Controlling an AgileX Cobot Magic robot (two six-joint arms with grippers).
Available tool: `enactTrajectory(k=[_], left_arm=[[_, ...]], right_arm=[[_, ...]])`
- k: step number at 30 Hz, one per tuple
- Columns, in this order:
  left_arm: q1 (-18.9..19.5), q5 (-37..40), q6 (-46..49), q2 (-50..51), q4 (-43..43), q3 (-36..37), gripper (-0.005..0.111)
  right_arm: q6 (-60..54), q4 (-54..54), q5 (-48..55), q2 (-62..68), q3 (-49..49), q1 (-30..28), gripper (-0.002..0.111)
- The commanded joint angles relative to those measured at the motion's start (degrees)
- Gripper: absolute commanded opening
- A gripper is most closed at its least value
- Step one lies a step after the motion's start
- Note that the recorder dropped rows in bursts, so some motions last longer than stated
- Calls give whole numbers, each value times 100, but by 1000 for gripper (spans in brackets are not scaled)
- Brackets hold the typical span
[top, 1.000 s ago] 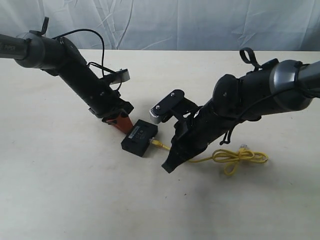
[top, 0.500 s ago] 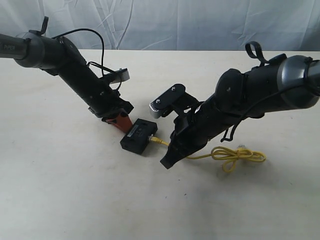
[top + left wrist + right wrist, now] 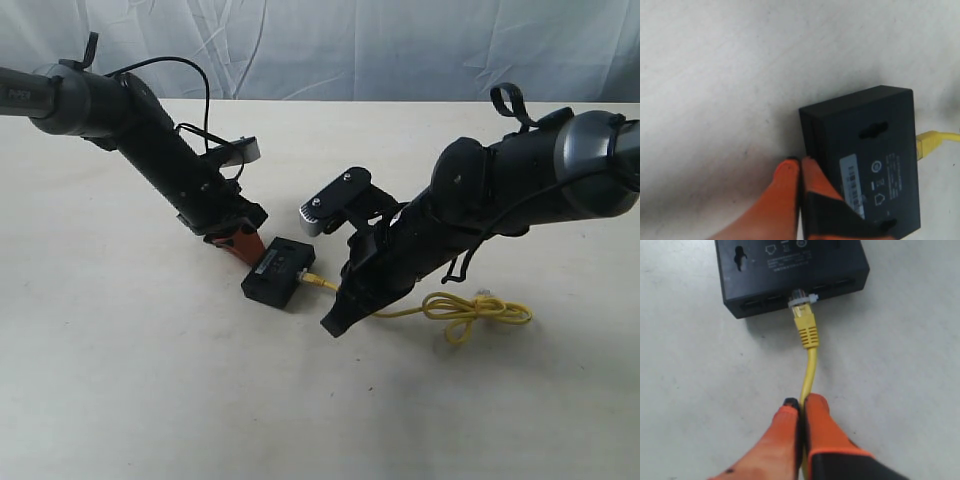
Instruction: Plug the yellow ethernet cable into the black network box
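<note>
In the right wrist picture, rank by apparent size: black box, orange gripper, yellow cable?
1. black network box and right gripper: alike, and the gripper is nearer the camera, so unranked.
2. yellow ethernet cable.

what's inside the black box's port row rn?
The yellow ethernet cable has its clear plug in one port of the black network box; the tip is hidden inside, seating unclear.

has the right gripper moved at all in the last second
Yes, slightly: in the exterior view the right gripper has crept toward the far edge of the table and the black network box, drawing the looped yellow ethernet cable along.
</note>
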Motion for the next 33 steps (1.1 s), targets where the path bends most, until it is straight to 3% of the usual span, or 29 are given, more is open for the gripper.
enactTrajectory(k=[1, 16, 23, 33], left_arm=[[-153, 103, 43, 39, -26, 20, 0], [-153, 103, 43, 39, -14, 20, 0], [-153, 103, 43, 39, -14, 20, 0], [-125, -71, 43, 13, 102, 6, 0]], right_arm=[[-31, 82, -371, -51, -56, -2, -1], [-31, 10, -331, -51, -56, -2, -1], [-31, -27, -243, -51, -56, -2, 24], [296, -27, -144, -461, -56, -13, 29]])
